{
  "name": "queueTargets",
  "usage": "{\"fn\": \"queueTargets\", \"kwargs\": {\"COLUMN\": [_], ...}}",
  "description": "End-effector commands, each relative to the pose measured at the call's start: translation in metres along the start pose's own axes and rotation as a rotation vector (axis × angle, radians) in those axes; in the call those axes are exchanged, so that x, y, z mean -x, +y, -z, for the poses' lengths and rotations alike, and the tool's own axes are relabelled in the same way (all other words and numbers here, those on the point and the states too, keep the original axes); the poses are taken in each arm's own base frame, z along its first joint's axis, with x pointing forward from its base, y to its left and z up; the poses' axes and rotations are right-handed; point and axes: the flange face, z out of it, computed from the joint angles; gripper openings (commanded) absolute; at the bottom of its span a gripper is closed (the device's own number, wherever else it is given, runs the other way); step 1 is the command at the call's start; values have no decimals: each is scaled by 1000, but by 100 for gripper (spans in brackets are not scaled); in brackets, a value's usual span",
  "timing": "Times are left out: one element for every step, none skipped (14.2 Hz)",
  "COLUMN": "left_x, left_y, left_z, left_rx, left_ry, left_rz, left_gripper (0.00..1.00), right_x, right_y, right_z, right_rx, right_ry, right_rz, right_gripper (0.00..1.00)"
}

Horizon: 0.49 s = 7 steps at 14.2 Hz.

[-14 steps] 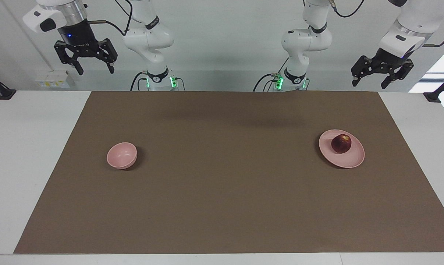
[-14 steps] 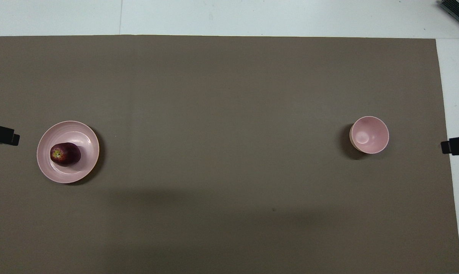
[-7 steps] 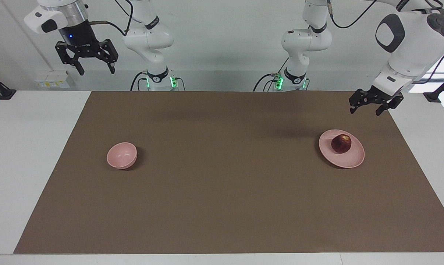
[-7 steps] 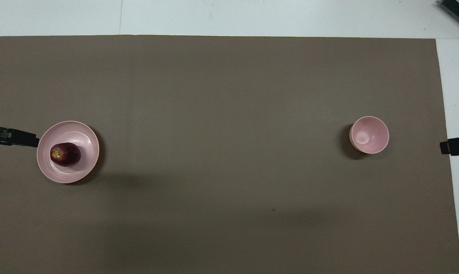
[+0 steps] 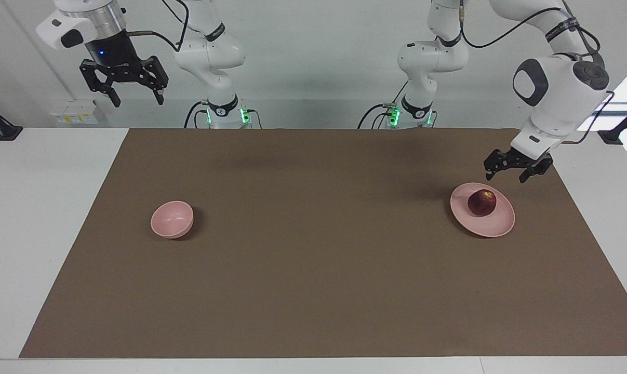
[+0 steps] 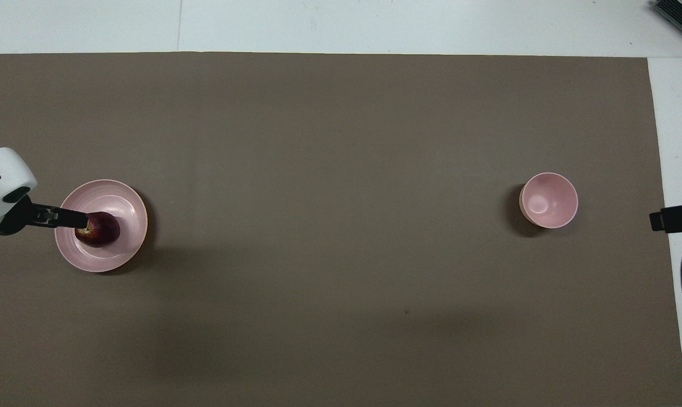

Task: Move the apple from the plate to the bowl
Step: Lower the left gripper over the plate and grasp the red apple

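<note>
Well, no words or labels can be read on anything on the table. The left gripper (image 5: 507, 176) has its two black fingers spread apart, and it holds nothing. It hangs in the air over the middle of the plate, and it does not touch the plate or the apple (image 5: 482, 202). From the overhead view its fingers (image 6: 69, 215) seem to cover the apple (image 6: 100, 232), but the facing view shows a gap between them — the gripper is higher up. The left arm bends down from its base in a big curve, and its white wrist tips down toward the plate.

The dark red apple sits on the flat pink plate (image 6: 120, 254), which lies on the brown mat (image 5: 313, 291) toward the left arm's end of the table. The small pink bowl (image 5: 172, 219) stands well apart from it, toward the right arm's end, with nothing in it.

The right gripper (image 5: 135, 96) is high up in the air, over the mat near the pink bowl. Its fingers are spread wide too, and it holds nothing — the right arm waits there. In the overhead view only its dark tip (image 6: 675, 219) shows at the side.
</note>
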Motion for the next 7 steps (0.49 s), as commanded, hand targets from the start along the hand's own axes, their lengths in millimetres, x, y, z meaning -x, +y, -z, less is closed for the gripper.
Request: {"fn": "queueTargets", "kwargs": {"left_x": [7,7,6,5,3,0,-1], "left_y": [-1,0,-1,-1,-1,-2,-2], "left_z": [-34,-41,-49,-53,-63,-68,-76], "left_rx": [-1,-3,-4,-4,-5,-10,-11], "left_ry": [27,33,29,26,20,33,34], "left_rz": [-5,-5,-5,-5,-5,-5,-4], "left_gripper": [100,100,100,100,100,100,100], "right_x": [8,8,8,8,8,8,8], "right_y": [2,2,2,2,2,2,2], "right_z": [-1,-1,-1,-2,-1,-1,-1], "right_rx": [-13,-13,-13,-13,-13,-13,-13], "right_ry": [1,-1,-1,-1,1,1,1], "right_rz": [27,27,26,26,27,27,27], "right_gripper": [100,100,100,100,100,100,100]}}
